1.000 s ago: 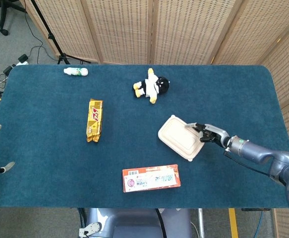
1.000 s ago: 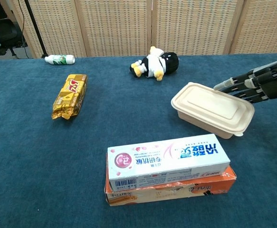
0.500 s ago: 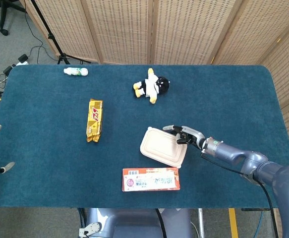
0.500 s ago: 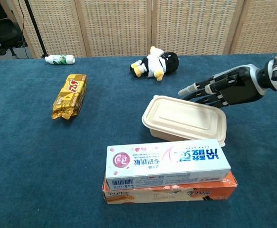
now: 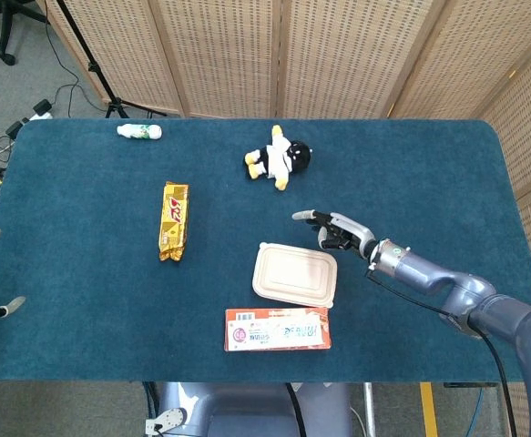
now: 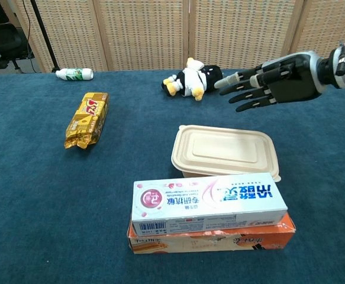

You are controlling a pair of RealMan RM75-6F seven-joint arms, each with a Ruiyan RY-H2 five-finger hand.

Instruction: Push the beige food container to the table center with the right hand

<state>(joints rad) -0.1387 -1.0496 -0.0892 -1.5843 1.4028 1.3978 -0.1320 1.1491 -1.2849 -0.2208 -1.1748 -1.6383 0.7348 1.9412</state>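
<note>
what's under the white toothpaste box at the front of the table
The white toothpaste box lies on an orange box, which rests on the table. The orange box's top is mostly covered.

The beige food container (image 5: 294,274) sits on the blue table (image 5: 83,200), just behind a flat box (image 5: 278,329). The right hand (image 5: 338,228) is apart from the container, fingers spread and holding nothing.

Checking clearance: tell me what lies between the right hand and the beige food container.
Only bare blue table; the head view shows the right hand apart from the beige food container.
</note>
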